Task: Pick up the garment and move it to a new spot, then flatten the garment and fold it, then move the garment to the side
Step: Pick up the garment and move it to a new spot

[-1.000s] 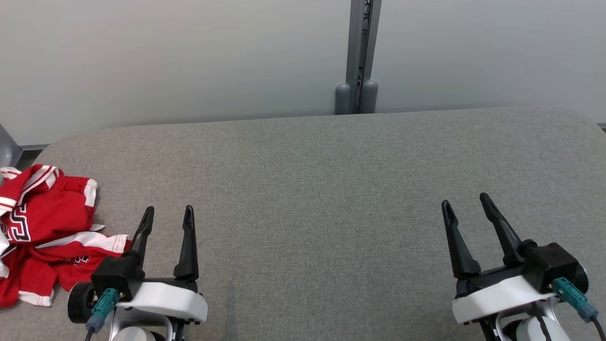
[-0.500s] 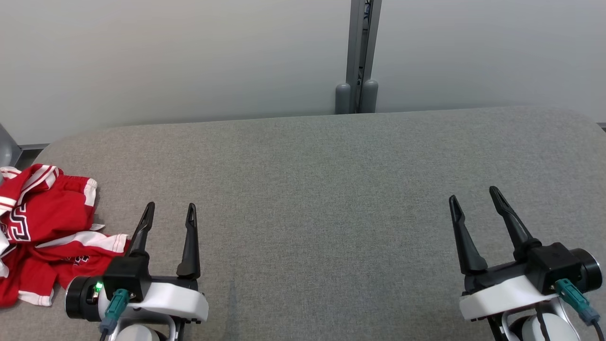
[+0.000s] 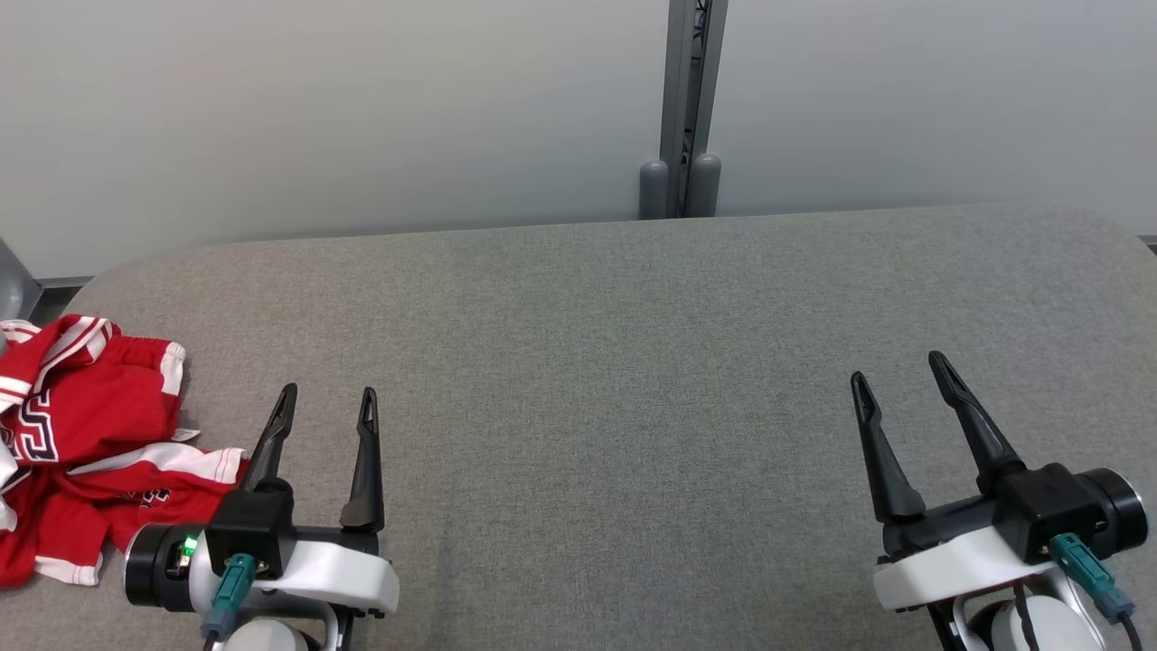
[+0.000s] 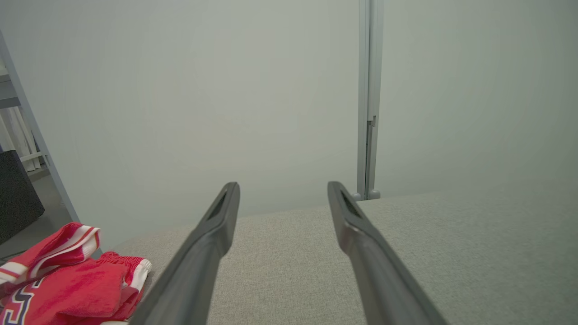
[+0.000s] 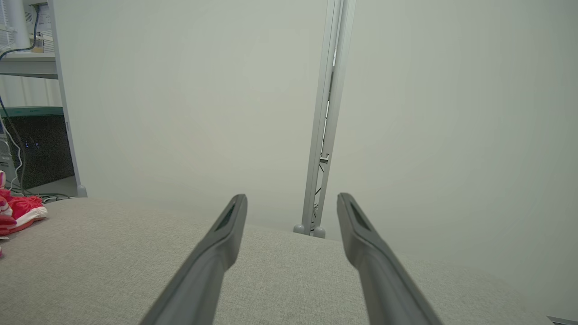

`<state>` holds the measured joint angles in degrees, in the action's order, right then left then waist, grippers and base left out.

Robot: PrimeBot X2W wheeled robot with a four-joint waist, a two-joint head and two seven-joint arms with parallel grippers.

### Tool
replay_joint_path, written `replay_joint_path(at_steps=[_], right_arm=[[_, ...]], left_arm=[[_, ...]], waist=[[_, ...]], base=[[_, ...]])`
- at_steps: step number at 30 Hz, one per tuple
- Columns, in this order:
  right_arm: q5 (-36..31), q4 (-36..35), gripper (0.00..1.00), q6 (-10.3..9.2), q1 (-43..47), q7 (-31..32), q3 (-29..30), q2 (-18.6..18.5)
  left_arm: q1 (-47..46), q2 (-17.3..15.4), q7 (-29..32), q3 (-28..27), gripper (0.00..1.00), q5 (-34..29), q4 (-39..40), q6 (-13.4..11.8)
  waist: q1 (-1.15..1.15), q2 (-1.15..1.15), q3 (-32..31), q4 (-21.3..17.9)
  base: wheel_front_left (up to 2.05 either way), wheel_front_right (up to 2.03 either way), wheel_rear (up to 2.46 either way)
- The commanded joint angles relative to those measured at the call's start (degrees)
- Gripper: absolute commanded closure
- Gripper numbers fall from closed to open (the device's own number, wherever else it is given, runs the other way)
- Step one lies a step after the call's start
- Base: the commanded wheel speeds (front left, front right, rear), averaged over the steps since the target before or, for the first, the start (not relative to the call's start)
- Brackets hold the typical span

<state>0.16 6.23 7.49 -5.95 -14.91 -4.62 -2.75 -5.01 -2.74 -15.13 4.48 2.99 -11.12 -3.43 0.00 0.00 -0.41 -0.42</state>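
The garment [image 3: 86, 434] is red with white stripes and dark lettering, lying crumpled at the left edge of the grey padded table [image 3: 615, 362]. In the left wrist view the garment [image 4: 67, 289] lies at the lower left; in the right wrist view a bit of the garment [image 5: 18, 210] shows at the far left. My left gripper [image 3: 327, 398] hovers just right of it, open, nothing between its fingers. My right gripper [image 3: 897, 369] stands open over the table's right side, far from the cloth. Both grippers point toward the back wall: left gripper [image 4: 282, 186], right gripper [image 5: 291, 197].
A pale wall with a grey vertical post [image 3: 684, 108] stands behind the table's far edge. A grey frame leg [image 4: 31, 135] and a dark box [image 5: 43, 149] stand off the table's left end. The garment overhangs that left edge.
My right gripper has shifted slightly forward and to the right. The left gripper has turned a little about its wrist. The garment has not moved.
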Motion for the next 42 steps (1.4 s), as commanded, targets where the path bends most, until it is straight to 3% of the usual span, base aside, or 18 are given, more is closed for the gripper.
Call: replay_joint_path(at_steps=[1,17,35,42], right_arm=[[0.5,0.0,0.00,0.00,-0.4,-0.4,0.0,-0.3],[1.3,-0.4,0.00,0.00,-0.2,-0.4,-0.5,-0.3],[5.8,1.0,0.00,0.00,0.9,-0.4,-0.5,-0.3],[7.1,0.3,0.00,0.00,0.8,-0.4,-0.7,-0.3]], left_arm=[[-0.8,-0.3,0.0,-0.1,0.00,0.0,0.0,0.0],[-0.9,-0.3,0.0,-1.0,0.00,1.9,-1.4,0.2],[-0.8,-0.3,0.0,-4.5,0.00,3.5,-3.5,1.5],[-0.2,-0.2,0.0,-5.8,0.00,4.0,-3.3,1.0]], waist=[[0.00,0.00,0.0,0.0],[0.00,0.00,0.0,1.5],[0.00,0.00,-0.8,18.0],[0.00,0.00,-1.0,23.8]], base=[[0.00,0.00,0.00],[0.00,0.00,0.00],[0.00,0.00,0.00],[0.00,0.00,0.00]])
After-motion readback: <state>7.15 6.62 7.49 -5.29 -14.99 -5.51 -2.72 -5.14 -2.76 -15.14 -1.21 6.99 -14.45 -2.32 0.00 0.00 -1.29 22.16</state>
